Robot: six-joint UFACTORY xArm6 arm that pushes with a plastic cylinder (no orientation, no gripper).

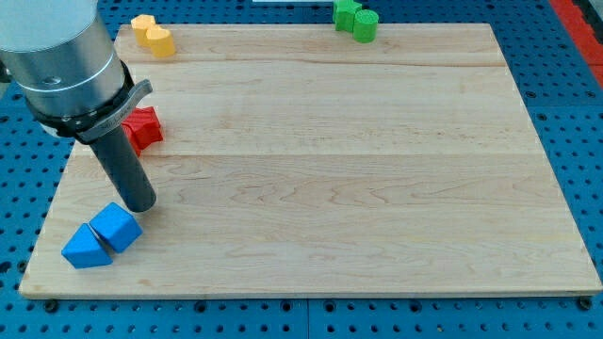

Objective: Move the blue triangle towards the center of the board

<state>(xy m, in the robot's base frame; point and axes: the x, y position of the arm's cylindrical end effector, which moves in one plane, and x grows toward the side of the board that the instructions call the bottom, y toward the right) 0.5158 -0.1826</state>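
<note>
The blue triangle (83, 248) lay near the table's (377, 188) lower-left corner, touching a blue cube (117, 226) — the tip (138, 204) stood just above that cube. No pincer was fitted.

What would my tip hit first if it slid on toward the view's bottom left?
Most likely the blue cube, which sits just below my tip and almost touches it. The blue triangle lies right behind, against the cube; depth is hard to judge.

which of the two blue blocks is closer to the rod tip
The blue cube, the upper-right one of the pair, sits just below my tip. The blue triangle lies beyond it, toward the view's bottom-left corner, touching the cube.
</note>
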